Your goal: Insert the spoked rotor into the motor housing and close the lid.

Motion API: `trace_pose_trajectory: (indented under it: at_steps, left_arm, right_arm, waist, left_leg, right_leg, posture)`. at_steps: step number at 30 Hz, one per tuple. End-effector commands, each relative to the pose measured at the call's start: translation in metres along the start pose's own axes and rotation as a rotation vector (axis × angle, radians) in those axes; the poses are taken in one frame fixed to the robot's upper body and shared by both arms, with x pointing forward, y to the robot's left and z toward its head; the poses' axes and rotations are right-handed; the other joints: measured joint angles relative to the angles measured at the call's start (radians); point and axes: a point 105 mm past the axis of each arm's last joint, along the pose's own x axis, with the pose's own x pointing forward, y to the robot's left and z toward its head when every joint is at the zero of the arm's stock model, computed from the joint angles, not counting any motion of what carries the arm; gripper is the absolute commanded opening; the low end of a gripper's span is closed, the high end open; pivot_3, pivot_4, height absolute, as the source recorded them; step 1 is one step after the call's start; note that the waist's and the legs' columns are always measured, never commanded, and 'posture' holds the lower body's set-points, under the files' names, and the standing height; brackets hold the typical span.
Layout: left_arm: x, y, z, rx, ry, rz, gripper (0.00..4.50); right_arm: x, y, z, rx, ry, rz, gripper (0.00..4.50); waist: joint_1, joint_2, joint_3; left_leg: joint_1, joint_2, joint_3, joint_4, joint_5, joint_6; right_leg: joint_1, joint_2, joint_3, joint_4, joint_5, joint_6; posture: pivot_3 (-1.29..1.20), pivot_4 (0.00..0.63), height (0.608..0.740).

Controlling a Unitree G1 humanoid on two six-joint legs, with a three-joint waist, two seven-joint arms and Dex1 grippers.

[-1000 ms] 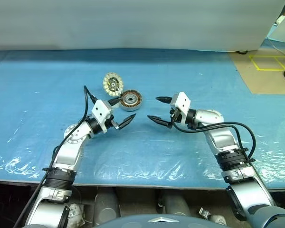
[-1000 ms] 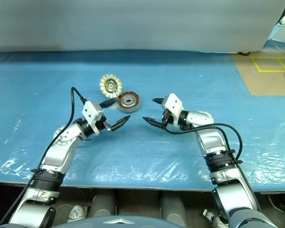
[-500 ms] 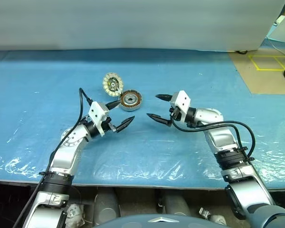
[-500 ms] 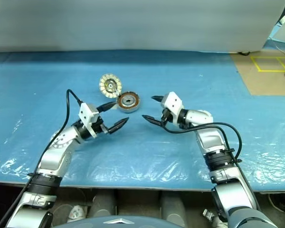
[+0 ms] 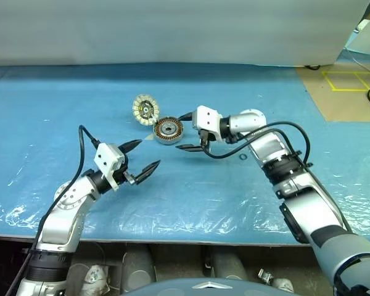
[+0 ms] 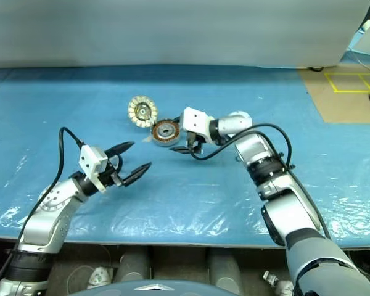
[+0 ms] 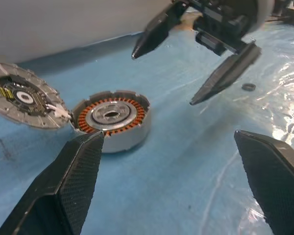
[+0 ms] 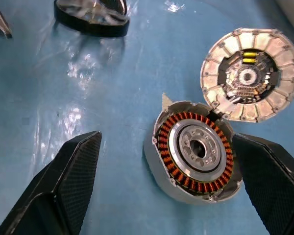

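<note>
- Right gripper (image 5: 180, 132): wide open, nothing held, pointing left and a bit down.
- Just past those tips: the motor housing (image 5: 168, 129), very close, to the left of the jaws. One finger near its far side, one near its close side. Cannot tell if touching.
- Lies flat on the blue mat (image 5: 253, 92), copper ring and silver hub facing up, a grey wall round the ring.
- Round, so no long side to line up with. Hub hole points straight up.
- Touching the housing's far-left edge: the open lid (image 5: 146, 109), cream-yellow ring and dark middle showing, tipped a little.
- Left gripper (image 5: 147, 154): wide open too, nothing held, pointing toward the housing from the robot's side.
- Well apart from the housing, with bare mat between.
- So much closer with the right arm than with the left.
- Looks like a grab from the right: jaws over the two sides of the housing, then a squeeze.
- Looks like neither step of the job is done: housing and open lid side by side.
- Off to the right, near the right arm: a tiny dark ring (image 5: 243, 156) on the mat, away from both parts.
</note>
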Motion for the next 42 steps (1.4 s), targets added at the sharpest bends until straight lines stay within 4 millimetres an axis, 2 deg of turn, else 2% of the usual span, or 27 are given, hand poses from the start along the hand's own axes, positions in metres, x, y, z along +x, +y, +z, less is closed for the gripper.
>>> trace_pose_trajectory:
  at_steps: [1,7,15,18,29,36,42]
  left_arm:
    - [-0.006,0.003,0.016,0.033,-0.04,0.014,4.48]
    - [-0.015,0.005,0.015,0.028,-0.029,0.049,4.48]
    - [-0.025,0.007,0.015,0.028,-0.016,0.093,4.48]
    - [-0.025,0.008,0.016,0.032,-0.016,0.097,4.5]
    - [-0.022,0.011,0.023,0.039,-0.041,0.11,4.5]
    - [-0.011,0.008,0.033,0.047,-0.08,0.096,4.5]
    - [-0.009,0.004,0.033,0.048,-0.078,0.089,4.5]
  right_arm:
    - [0.003,-0.012,0.003,-0.156,0.105,0.059,4.5]
    - [0.011,-0.022,-0.002,-0.33,0.258,0.162,4.5]
    - [0.018,-0.024,-0.003,-0.422,0.317,0.199,4.5]
    - [0.022,-0.022,-0.005,-0.433,0.323,0.204,3.86]
    - [0.027,-0.025,-0.007,-0.487,0.353,0.176,0.04]
    - [0.029,-0.019,-0.006,-0.507,0.312,0.189,0.01]
    - [0.016,0.0,-0.009,-0.369,0.245,0.312,0.01]
  waist:
    - [0.0,0.0,0.0]
    - [0.0,0.0,0.0]
    - [0.0,0.0,0.0]
    - [0.0,0.0,0.0]
    - [0.0,0.0,0.0]
    - [0.0,0.001,0.0]
    - [0.001,0.001,0.0]
  left_leg:
    - [0.0,0.0,0.0,0.0,0.0,0.0]
    - [-0.001,0.0,0.0,0.0,0.0,0.001]
    - [-0.004,0.002,0.0,0.0,0.0,0.005]
    - [-0.004,0.002,0.0,0.001,-0.002,0.004]
    - [-0.003,0.002,0.0,0.001,-0.002,0.004]
    - [-0.004,0.002,0.0,0.002,-0.002,0.004]
    - [-0.005,0.003,0.0,0.002,0.0,0.007]
  right_leg:
    - [0.0,0.0,0.0,0.0,0.0,0.0]
    - [-0.001,0.0,0.0,0.0,0.0,0.0]
    - [-0.003,0.0,-0.001,0.001,-0.001,-0.001]
    - [-0.003,0.0,-0.001,0.001,-0.001,-0.001]
    - [-0.003,0.0,-0.002,0.002,-0.001,-0.001]
    - [-0.003,0.0,-0.002,0.003,-0.001,-0.001]
    - [-0.004,0.0,-0.002,0.003,-0.001,-0.002]
  posture:
    - [0.0,0.15,0.74]
    - [0.0,0.15,0.74]
    - [0.0,0.15,0.74]
    - [0.0,0.15,0.74]
    - [0.0,0.15,0.74]
    - [0.0,0.15,0.74]
    - [0.0,0.15,0.74]
